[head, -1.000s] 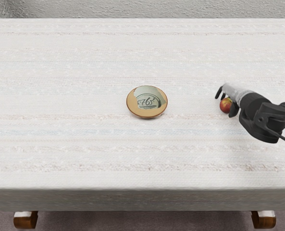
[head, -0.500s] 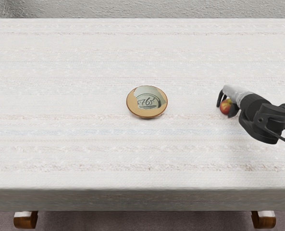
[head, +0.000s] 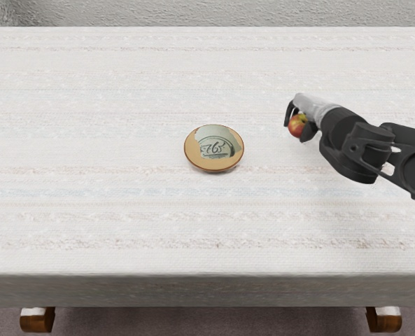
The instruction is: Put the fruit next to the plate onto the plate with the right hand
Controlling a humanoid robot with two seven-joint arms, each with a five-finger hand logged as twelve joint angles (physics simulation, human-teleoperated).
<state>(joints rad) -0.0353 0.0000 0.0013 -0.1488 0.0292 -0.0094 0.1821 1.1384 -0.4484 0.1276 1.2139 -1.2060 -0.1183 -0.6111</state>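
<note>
Fruit [head: 296, 125], small, round, red with a yellow patch, has left its spot nearer the bench's [head: 123, 210] right edge. It now sits in the right robot hand [head: 311, 115], fingers curled around it, apparently lifted. It has drawn closer to the plate [head: 190, 150] but remains well apart, so the carry looks under way.

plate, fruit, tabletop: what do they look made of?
plate: likely glazed ceramic; glossy amber rim, pale centre with a painted mark.
fruit: smooth red-yellow skin, apple-like.
tabletop: matte, pale, fine streaky texture; cloth or whitewashed wood, cannot tell which.
</note>
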